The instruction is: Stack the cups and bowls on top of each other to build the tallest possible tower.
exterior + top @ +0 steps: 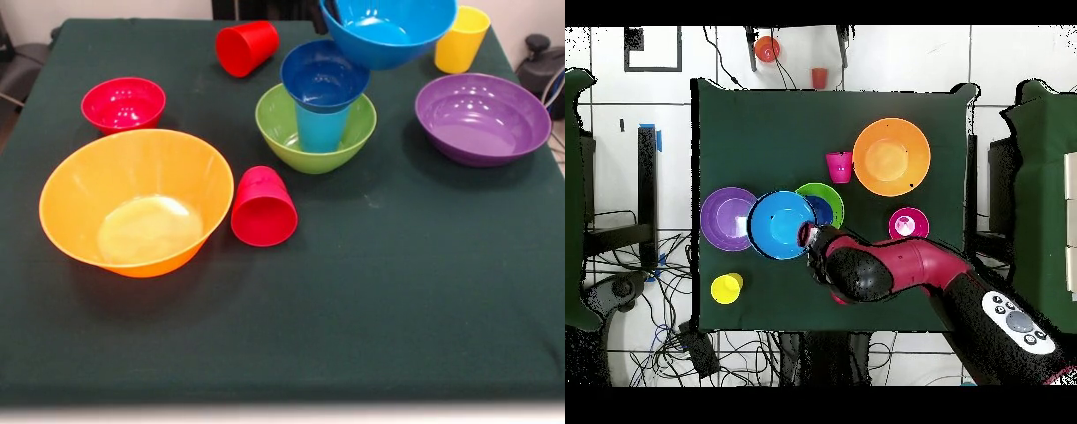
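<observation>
A tower stands mid-table: the green bowl (pixel 291 141) (pixel 833 193) holds an upright light blue cup (pixel 320 130), and the small dark blue bowl (pixel 324 75) (pixel 823 211) sits on that cup. My gripper (pixel 333 11) (pixel 808 237) is shut on the rim of the medium blue bowl (pixel 393 26) (pixel 779 224). That bowl hangs tilted in the air, just beside and above the tower. Loose on the cloth are the orange bowl (pixel 132 203) (pixel 891 156), the small red bowl (pixel 124 102) (pixel 908 223), the purple bowl (pixel 483 117) (pixel 726 218), the yellow cup (pixel 461 40) (pixel 727 288) and two tipped red cups (pixel 263 208) (pixel 247 46).
The red arm (pixel 895 268) reaches over the table's robot-side half in the overhead view and hides one red cup there; the other red cup (pixel 838 166) lies beside the orange bowl. Off the table, an orange object (pixel 767 48) and a small red one (pixel 820 77) lie on the floor.
</observation>
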### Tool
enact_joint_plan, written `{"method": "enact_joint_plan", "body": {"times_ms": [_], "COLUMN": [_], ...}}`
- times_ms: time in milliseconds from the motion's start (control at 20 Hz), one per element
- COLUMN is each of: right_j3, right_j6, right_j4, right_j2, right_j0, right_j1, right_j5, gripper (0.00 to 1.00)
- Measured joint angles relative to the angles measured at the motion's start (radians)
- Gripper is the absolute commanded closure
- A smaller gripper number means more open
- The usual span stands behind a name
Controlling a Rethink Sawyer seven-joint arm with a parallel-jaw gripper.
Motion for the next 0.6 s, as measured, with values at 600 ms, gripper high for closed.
{"method": "enact_joint_plan", "body": {"times_ms": [600], "right_j3": [-0.024], "right_j6": [0.000], "right_j4": [-0.003], "right_j2": [0.008], "right_j0": [-0.104], "right_j1": [0.077], "right_j5": [0.000], "gripper": [1.00]}}
